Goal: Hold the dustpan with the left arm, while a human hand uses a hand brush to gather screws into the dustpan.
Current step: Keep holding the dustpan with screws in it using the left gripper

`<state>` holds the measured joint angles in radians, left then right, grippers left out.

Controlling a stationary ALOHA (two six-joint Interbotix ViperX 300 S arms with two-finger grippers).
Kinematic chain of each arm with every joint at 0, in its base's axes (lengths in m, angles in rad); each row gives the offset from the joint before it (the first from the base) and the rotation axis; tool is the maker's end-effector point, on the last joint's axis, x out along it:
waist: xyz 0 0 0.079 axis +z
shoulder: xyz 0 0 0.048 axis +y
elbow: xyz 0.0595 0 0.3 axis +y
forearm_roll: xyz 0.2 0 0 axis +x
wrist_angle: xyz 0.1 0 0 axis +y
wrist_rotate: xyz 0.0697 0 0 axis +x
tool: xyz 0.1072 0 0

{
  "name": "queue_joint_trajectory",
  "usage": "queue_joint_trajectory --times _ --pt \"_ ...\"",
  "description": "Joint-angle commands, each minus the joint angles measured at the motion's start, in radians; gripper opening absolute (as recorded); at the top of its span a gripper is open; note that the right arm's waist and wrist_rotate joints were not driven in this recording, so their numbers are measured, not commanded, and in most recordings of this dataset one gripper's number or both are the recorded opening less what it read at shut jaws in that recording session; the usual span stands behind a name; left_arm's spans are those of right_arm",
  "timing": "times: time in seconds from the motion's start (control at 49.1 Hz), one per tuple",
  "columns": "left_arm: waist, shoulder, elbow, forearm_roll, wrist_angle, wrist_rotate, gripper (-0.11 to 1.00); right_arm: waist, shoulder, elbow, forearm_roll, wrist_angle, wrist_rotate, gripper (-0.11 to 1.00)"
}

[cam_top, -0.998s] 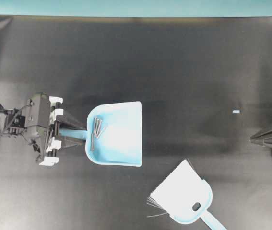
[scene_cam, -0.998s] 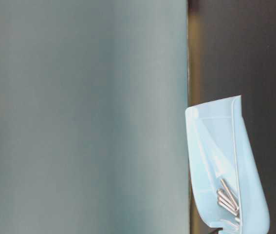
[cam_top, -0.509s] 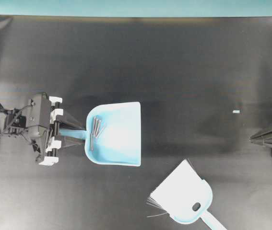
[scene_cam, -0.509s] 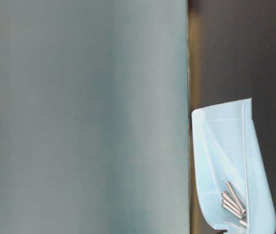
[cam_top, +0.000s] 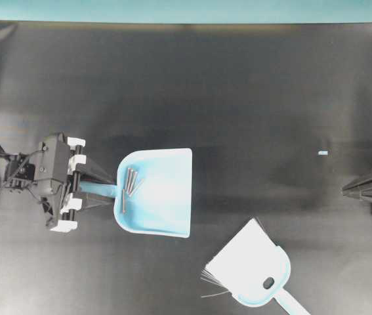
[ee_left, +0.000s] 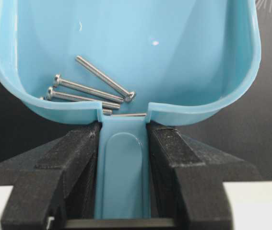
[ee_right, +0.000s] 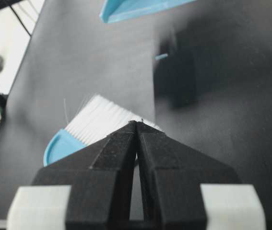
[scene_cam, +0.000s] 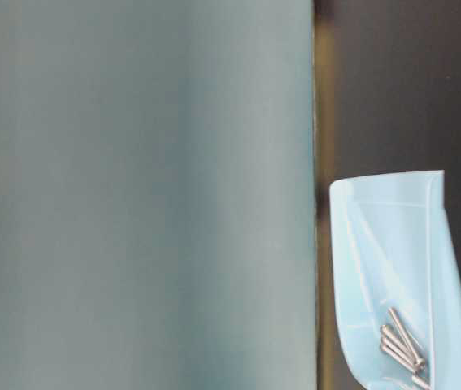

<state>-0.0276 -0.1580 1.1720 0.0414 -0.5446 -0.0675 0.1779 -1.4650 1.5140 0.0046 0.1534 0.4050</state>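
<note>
The light blue dustpan (cam_top: 163, 197) is over the black table left of centre, its straight lip facing right. My left gripper (cam_top: 103, 189) is shut on its flat handle (ee_left: 124, 177), one black finger pressing each side. Several silver screws (cam_top: 130, 184) lie bunched at the rounded back of the pan (ee_left: 174, 43), next to the handle (ee_left: 90, 91). The hand brush (cam_top: 251, 266) lies on the table at the lower right, white bristles pointing up-left. My right gripper (ee_right: 137, 122) is shut and empty at the right edge (cam_top: 344, 189). The human hand is out of view.
A tiny light blue fleck (cam_top: 323, 153) lies on the mat near the right arm. A teal wall (cam_top: 186, 10) borders the far side and fills the left of the table-level view (scene_cam: 141, 195), where the dustpan (scene_cam: 401, 260) shows at the right.
My left gripper has carried the dustpan a little toward the lower left of the overhead view, with the screws staying at its back. Brush and right arm are unmoved.
</note>
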Motion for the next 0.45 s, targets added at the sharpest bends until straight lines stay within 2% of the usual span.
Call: queue_joint_trajectory --times 0.0,0.285,0.428 --pt "-0.012 -0.014 0.002 0.003 -0.005 0.003 0.31 0.000 0.005 -0.006 0.000 -0.005 0.000 0.00" --pt "-0.023 -0.078 0.074 0.003 -0.009 -0.009 0.31 0.000 0.005 -0.005 0.000 -0.008 0.000 0.00" --pt "-0.023 -0.115 0.078 0.003 -0.009 -0.005 0.31 0.000 0.005 -0.005 0.000 -0.005 -0.002 0.00"
